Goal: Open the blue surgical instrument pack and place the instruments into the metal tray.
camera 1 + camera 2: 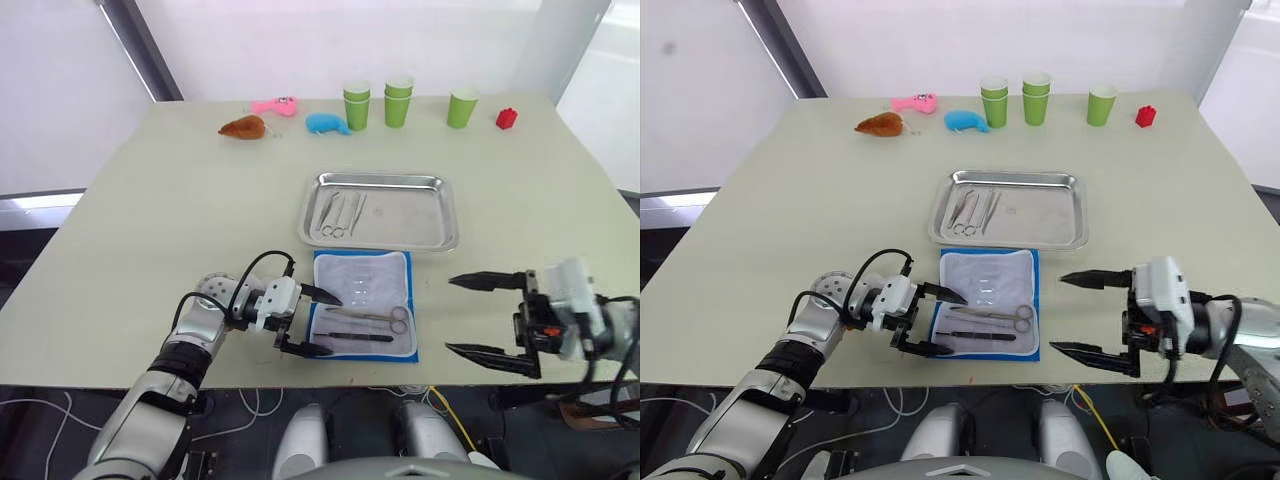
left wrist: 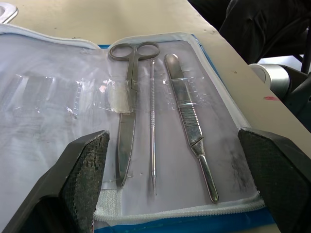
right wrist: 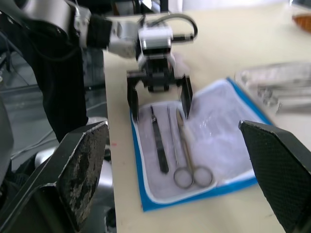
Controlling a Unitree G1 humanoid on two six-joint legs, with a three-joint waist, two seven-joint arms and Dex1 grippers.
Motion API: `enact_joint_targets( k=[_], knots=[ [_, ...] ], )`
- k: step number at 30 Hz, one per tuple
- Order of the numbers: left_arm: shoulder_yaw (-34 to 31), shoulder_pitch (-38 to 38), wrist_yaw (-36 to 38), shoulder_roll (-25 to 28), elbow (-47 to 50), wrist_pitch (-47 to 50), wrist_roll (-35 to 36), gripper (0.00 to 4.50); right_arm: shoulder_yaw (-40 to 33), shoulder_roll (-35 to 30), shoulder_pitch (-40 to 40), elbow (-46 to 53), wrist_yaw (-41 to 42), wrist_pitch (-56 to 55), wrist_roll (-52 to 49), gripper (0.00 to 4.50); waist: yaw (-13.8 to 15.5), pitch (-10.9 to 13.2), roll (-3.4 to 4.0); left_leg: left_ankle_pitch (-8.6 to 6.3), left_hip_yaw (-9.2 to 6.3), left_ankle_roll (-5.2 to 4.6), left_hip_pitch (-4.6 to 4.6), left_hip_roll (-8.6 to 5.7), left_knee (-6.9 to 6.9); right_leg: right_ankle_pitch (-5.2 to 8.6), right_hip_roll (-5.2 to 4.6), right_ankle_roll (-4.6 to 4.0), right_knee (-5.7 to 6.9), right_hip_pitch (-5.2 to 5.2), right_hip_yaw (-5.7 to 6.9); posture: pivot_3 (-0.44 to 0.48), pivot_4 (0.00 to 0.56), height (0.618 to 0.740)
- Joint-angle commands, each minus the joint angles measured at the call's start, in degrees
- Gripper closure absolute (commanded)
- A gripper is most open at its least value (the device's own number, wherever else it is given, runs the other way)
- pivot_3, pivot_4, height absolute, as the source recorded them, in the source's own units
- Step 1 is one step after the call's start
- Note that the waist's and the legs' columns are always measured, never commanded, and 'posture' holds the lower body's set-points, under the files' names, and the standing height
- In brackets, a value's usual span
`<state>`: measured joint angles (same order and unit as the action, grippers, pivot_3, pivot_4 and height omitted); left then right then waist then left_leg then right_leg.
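You are looking down on a pale beige table (image 1: pixel 150 230) set against white window blinds. The blue surgical instrument pack (image 1: pixel 361 305) is lying open and flat at the near edge of the table, lining upward, just in front of the metal tray (image 1: pixel 380 210). A pair of scissors (image 2: pixel 127 114), a thin probe (image 2: pixel 152 126) and a scalpel handle (image 2: pixel 190 121) are lying side by side on the near half of the lining. A few silvery instruments (image 1: pixel 338 213) are resting in the left end of the tray.

Your left gripper (image 1: pixel 318 322) is resting at the left edge of the pack with its fingers spread wide, straddling the tips of the three tools and gripping nothing. Your right gripper (image 1: pixel 478 315) is hanging at the near edge of the table, to the right of the pack and apart from it, fingers wide apart and empty.

Along the far edge you are seeing a brown toy (image 1: pixel 243 127), a pink toy (image 1: pixel 274 105), a blue plush toy (image 1: pixel 325 123), three stations of green cups (image 1: pixel 398 101) and a small red block (image 1: pixel 507 118).
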<state>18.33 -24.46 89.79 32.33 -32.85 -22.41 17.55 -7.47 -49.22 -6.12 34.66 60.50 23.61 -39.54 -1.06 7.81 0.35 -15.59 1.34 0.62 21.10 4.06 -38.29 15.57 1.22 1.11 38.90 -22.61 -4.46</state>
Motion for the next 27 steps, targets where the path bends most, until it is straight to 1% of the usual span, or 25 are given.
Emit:
enact_joint_targets(
  k=[1,5,11,18,21,24,27],
  knots=[
    [3.9,2.6,2.7,-0.3,-7.1,0.7,-4.6,0.05,5.7,2.6,5.0,-1.3,-4.0,-0.3,5.7,0.0,-0.1,0.0,-0.01,0.0,0.02,0.0,-0.16,0.0,0.01,0.0,0.0,0.0,0.0,0.05,-0.03,0.0,0.15,0.74],
    [3.7,2.0,2.7,-0.9,-8.8,0.4,-5.7,0.05,12.4,5.3,10.1,-4.5,-7.7,0.9,12.5,0.0,-0.5,-0.1,0.04,0.0,0.05,0.0,-0.27,-0.05,0.01,0.0,0.0,0.01,0.01,0.06,-0.16,0.0,0.15,0.74],
    [4.0,2.0,2.7,-0.9,-9.0,1.0,-5.9,0.05,21.9,10.0,17.0,-10.2,-11.4,-0.3,23.0,0.0,-0.7,-0.2,0.1,0.01,0.04,-0.01,-0.27,-0.15,0.06,0.0,-0.01,0.0,0.01,0.06,-0.25,0.0,0.15,0.74],
    [4.0,2.7,2.7,-0.9,-7.9,1.6,-5.6,0.05,26.7,14.7,23.1,-14.3,-13.9,4.5,26.8,0.0,-0.8,-0.2,0.14,0.01,0.0,-0.01,-0.27,-0.19,0.07,0.0,0.0,0.01,0.02,0.05,-0.25,0.0,0.15,0.74],
    [3.9,2.9,2.7,-1.0,-7.6,1.8,-5.7,0.05,30.8,15.3,24.4,-15.6,-13.7,6.9,29.8,0.0,-1.0,-0.3,0.18,0.01,0.0,-0.01,-0.25,-0.23,0.09,0.0,-0.01,0.01,-0.01,0.05,-0.3,0.0,0.15,0.74],
    [3.9,3.0,2.7,-1.1,-7.3,2.2,-5.7,0.05,32.0,15.9,25.2,-16.8,-14.1,9.7,31.3,0.0,-1.0,-0.3,0.18,0.01,-0.02,-0.01,-0.25,-0.23,0.12,0.01,-0.01,0.01,-0.02,0.04,-0.29,0.0,0.15,0.74],
    [3.8,3.1,2.7,-1.2,-7.1,2.6,-5.8,0.05,33.1,14.8,25.8,-17.9,-14.3,13.0,33.7,0.0,-1.1,-0.3,0.2,0.01,0.0,-0.01,-0.25,-0.24,0.12,0.01,-0.03,0.02,-0.03,0.04,-0.31,0.0,0.15,0.74]
  ],
)
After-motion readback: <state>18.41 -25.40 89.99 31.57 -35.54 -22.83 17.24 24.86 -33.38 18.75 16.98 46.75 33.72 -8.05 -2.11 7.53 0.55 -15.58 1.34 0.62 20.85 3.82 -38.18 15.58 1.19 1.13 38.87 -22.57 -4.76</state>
